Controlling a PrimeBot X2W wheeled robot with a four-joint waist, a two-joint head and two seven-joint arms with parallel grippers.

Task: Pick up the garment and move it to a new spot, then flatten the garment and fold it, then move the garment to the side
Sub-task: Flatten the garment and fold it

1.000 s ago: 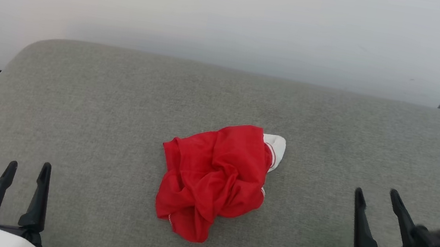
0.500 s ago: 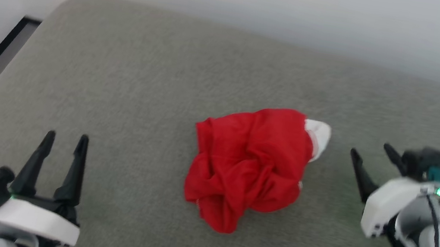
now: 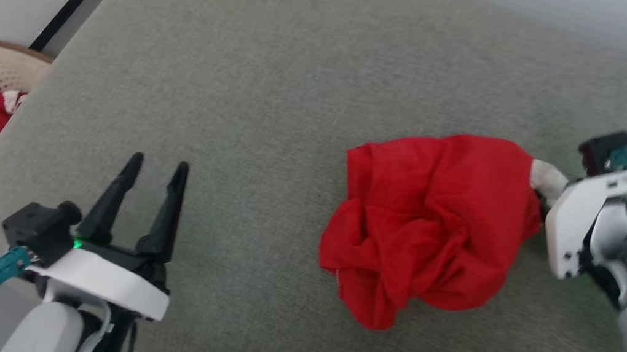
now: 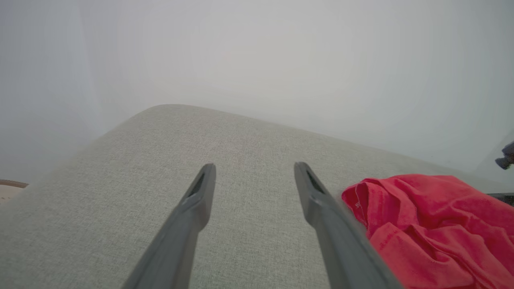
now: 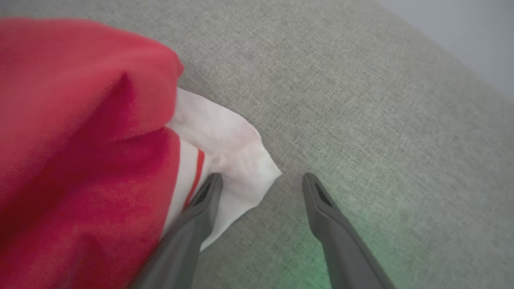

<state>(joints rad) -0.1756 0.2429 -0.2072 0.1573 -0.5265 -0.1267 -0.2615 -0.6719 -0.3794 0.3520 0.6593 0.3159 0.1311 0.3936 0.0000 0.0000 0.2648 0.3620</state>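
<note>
Lying crumpled on the grey worktop (image 3: 279, 71), the garment (image 3: 431, 218) has its white cuff (image 5: 229, 148) under one finger (image 5: 196, 216) of the right gripper (image 5: 261, 180), jaws open; the left gripper (image 3: 156, 168), jaws open, hovers well apart.

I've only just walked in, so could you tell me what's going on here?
The robot is about to pick up the crumpled red garment lying on the grey worktop. Its right gripper is open at the garment's white cuff, one of the fingers at the cuff edge, nothing gripped yet. The left gripper hangs open over bare worktop, apart from the garment.
</note>
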